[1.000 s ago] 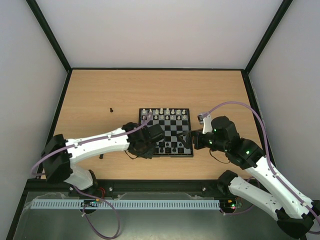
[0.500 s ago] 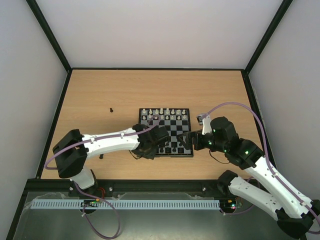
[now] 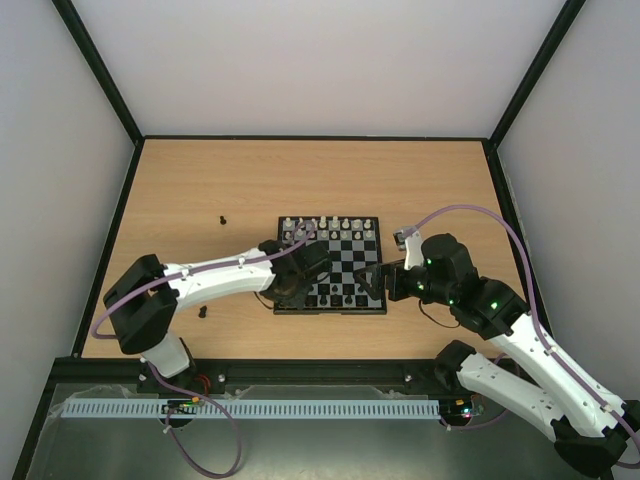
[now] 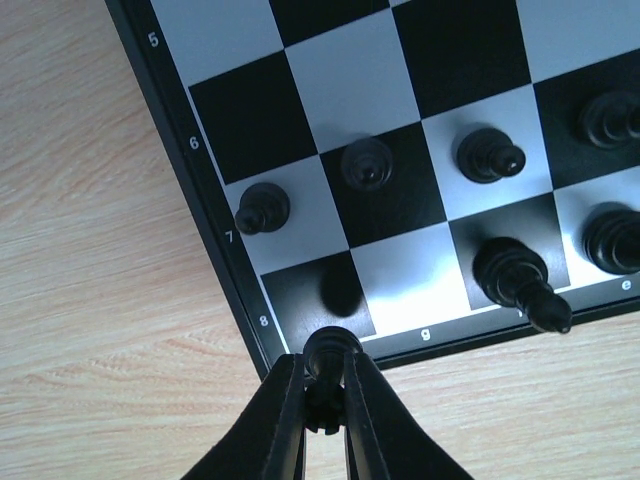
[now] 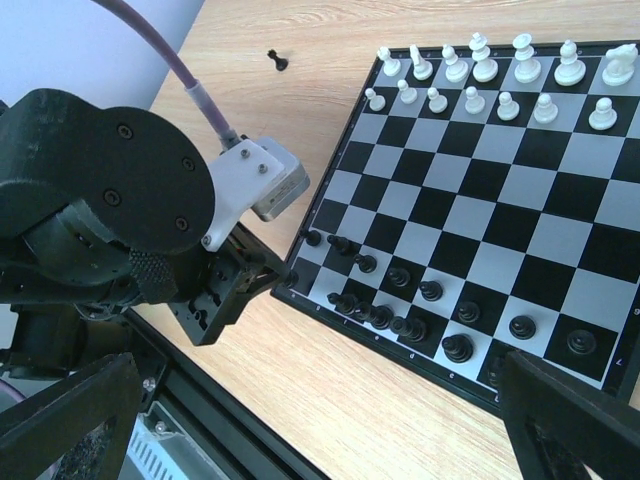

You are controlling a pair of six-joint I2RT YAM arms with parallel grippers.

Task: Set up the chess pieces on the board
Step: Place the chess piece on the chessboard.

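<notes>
- Wooden table [image 3: 200,180] inside white walls [image 3: 300,60]; we see the board [image 3: 345,262] mid-table, between both arms.
- We mark the left gripper [image 4: 325,385] pinched narrow on one held piece [image 4: 331,349], black, over the board's border beside the 8 mark. Its shadow falls on the dark corner square.
- We mark the right gripper [image 3: 380,280] spread wide with nothing between its fingers, at the board's near-right edge.
- The black pieces [image 5: 420,310] crowd the two near rows; the white pieces [image 5: 500,75] fill the two far rows.
- We count two strays, black, on the table: far stray [image 3: 222,218] left of the board, near stray [image 3: 203,312] beside the left arm [image 3: 215,278].
- From above, the left arm's wrist covers the board's near-left corner.
</notes>
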